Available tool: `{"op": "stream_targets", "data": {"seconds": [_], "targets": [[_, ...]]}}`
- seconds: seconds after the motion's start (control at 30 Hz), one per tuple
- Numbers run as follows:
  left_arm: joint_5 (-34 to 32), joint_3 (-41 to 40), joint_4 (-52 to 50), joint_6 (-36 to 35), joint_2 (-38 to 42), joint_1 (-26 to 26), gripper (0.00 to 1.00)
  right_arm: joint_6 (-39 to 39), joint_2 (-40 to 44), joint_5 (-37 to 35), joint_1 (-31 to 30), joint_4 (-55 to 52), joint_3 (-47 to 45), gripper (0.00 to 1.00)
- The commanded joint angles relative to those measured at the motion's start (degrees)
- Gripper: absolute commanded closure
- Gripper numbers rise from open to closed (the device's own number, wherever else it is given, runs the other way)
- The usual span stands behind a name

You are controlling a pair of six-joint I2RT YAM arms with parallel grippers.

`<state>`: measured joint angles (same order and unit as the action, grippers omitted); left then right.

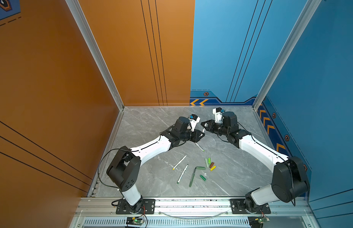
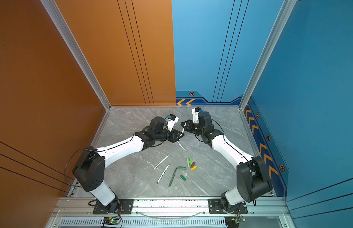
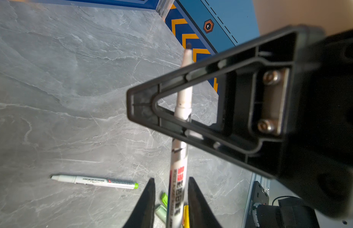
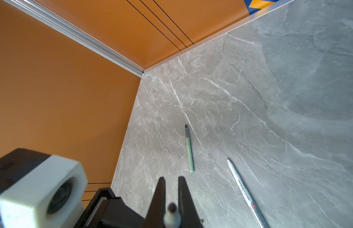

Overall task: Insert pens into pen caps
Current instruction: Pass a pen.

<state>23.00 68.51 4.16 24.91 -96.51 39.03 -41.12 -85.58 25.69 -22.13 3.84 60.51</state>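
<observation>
A white-barrelled pen (image 3: 179,173) with a dark tip is held in the air between both arms. My right gripper (image 4: 171,177) is shut on its tip end (image 4: 172,216). My left gripper (image 3: 171,178) is open around the barrel, with a gap on each side. In both top views the two grippers (image 1: 203,134) (image 1: 202,124) meet over the far middle of the table. The pen caps lie nearer the front: pale green (image 1: 206,162), bright green (image 1: 209,160), brown (image 1: 211,164), yellow (image 1: 212,168), and two dark green (image 1: 200,168) (image 1: 202,177).
Loose pens lie on the grey marble table (image 1: 152,122): one with a light green end (image 1: 199,147), one with a yellow end (image 1: 179,162), one with a dark green end (image 1: 182,173), an all dark green one (image 1: 192,178) and a sage-green one (image 4: 189,152). Walls close three sides.
</observation>
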Motion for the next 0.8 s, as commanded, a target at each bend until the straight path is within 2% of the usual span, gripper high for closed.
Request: {"op": "stream_targets", "data": {"seconds": [0.0,0.1,0.2,0.33,0.5,0.53,0.63,0.67,0.7,0.77], "targets": [[0.65,-0.03,0.93,-0.16,-0.09,-0.09,0.67,-1.50,1.21,0.54,0.07,2.62,-1.05,1.00],[0.59,0.04,0.93,-0.12,-0.39,-0.10,0.69,-1.82,1.12,0.75,0.06,2.97,-1.18,1.00],[0.55,0.17,0.93,-0.21,-0.36,-0.11,0.84,-2.06,1.12,1.03,0.07,3.27,-1.10,1.00],[0.48,0.22,0.93,-0.12,-0.35,-0.19,0.88,-2.20,1.25,0.87,0.14,3.51,-1.26,1.00],[0.10,-0.13,0.91,-0.01,-0.26,-0.36,1.00,-2.23,1.55,0.84,0.16,3.46,-1.36,0.99],[-0.03,-0.19,0.89,0.13,-0.20,-0.45,1.00,-2.25,1.69,0.85,0.17,3.33,-1.36,0.96],[-0.66,-0.77,0.82,0.55,0.17,-0.83,1.00,-1.84,2.39,0.53,0.42,1.83,-1.26,0.78],[-1.05,-1.04,0.65,0.58,0.55,-1.03,1.00,-1.45,2.88,-0.02,0.51,0.41,-1.10,0.66],[-1.60,-1.30,0.27,0.45,0.85,-1.22,1.00,-1.11,3.33,-0.64,0.63,-1.40,-0.84,0.59],[-3.47,-2.16,-1.33,-0.24,2.05,-1.65,1.00,0.27,4.97,-3.27,0.89,-7.72,-0.08,0.52]]}}
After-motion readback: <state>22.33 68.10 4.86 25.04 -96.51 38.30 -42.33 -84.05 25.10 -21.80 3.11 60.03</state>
